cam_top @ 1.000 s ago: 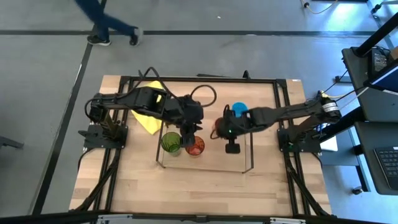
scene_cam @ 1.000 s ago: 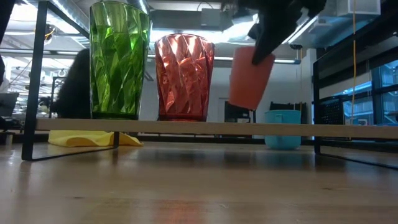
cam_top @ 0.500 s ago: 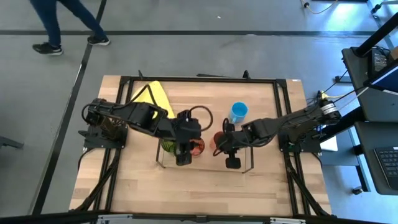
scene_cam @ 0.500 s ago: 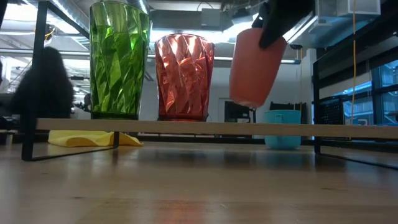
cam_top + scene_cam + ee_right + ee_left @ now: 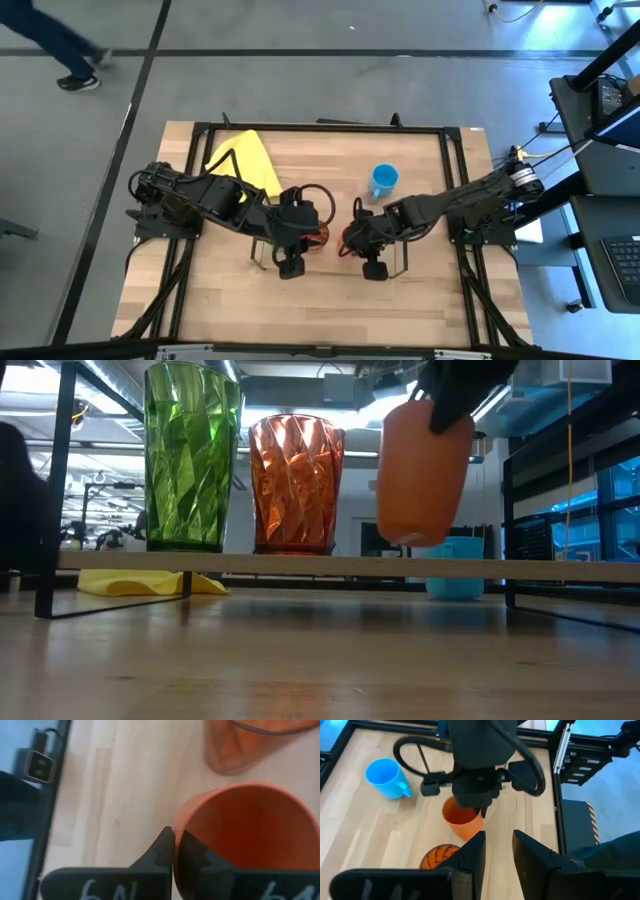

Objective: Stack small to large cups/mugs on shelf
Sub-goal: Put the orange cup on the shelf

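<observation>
The green tumbler (image 5: pixel 192 455) and the red-orange patterned cup (image 5: pixel 296 485) stand upright side by side on the shelf (image 5: pixel 300 565). My right gripper (image 5: pixel 175 845) is shut on the plain orange cup (image 5: pixel 423 475), next to the red cup and just above the shelf. My left gripper (image 5: pixel 499 855) is open and empty, over the red cup's mouth (image 5: pixel 440 857), fingers toward the orange cup (image 5: pixel 462 817). The light blue mug (image 5: pixel 383 180) stands on the table behind the shelf. My right gripper pinches the orange cup's rim (image 5: pixel 181 827), one finger inside the cup and one outside. The fingers come from above, pointing down. The cup hangs below them, mouth up and nearly upright, its base (image 5: pixel 410 540) just clear of the shelf board.
A yellow cloth (image 5: pixel 245 160) lies on the table at the far left, behind the shelf. The shelf's wire end frame (image 5: pixel 400 262) stands just right of my right gripper. The black table frame (image 5: pixel 455 200) runs along the edges. A person walks on the floor beyond the table.
My right gripper has carried the orange cup toward the table's near edge, to a spot over the shelf beside the red cup; the cup has come from tilted to nearly upright. My left gripper has moved toward the near edge, over the shelf.
</observation>
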Action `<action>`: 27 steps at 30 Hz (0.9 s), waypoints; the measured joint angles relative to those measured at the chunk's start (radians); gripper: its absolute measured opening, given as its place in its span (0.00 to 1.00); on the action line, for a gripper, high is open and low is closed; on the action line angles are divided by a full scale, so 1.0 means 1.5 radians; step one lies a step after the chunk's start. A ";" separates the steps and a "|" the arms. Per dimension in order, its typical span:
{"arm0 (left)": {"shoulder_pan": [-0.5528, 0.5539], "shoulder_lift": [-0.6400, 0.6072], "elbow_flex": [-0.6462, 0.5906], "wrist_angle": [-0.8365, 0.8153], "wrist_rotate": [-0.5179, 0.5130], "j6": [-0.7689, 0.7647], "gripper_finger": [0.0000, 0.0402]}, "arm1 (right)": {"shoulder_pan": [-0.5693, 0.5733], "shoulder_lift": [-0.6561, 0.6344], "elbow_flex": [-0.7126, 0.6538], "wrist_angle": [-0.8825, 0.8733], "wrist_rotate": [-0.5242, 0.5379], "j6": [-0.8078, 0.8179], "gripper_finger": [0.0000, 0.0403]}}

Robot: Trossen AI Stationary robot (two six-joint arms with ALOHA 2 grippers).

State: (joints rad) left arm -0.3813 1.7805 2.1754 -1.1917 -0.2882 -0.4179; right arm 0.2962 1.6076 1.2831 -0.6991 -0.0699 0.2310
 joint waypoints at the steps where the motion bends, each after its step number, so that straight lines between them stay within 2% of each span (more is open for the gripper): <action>1: 0.000 0.000 0.000 0.001 0.000 -0.001 0.23 | 0.000 0.003 0.000 0.009 -0.011 -0.001 0.03; 5: 0.000 0.000 0.000 0.005 0.000 -0.014 0.23 | 0.002 0.015 0.000 0.026 -0.025 -0.003 0.04; 13: -0.002 0.000 0.000 0.010 0.000 -0.017 0.23 | 0.003 0.019 0.000 0.025 0.033 -0.019 0.05; 27: -0.002 0.000 0.000 0.008 0.000 -0.014 0.23 | -0.003 0.029 0.000 0.002 0.063 -0.039 0.06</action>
State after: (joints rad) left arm -0.3847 1.7802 2.1754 -1.1791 -0.2878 -0.4385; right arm 0.2924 1.6512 1.2831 -0.6957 0.0250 0.1722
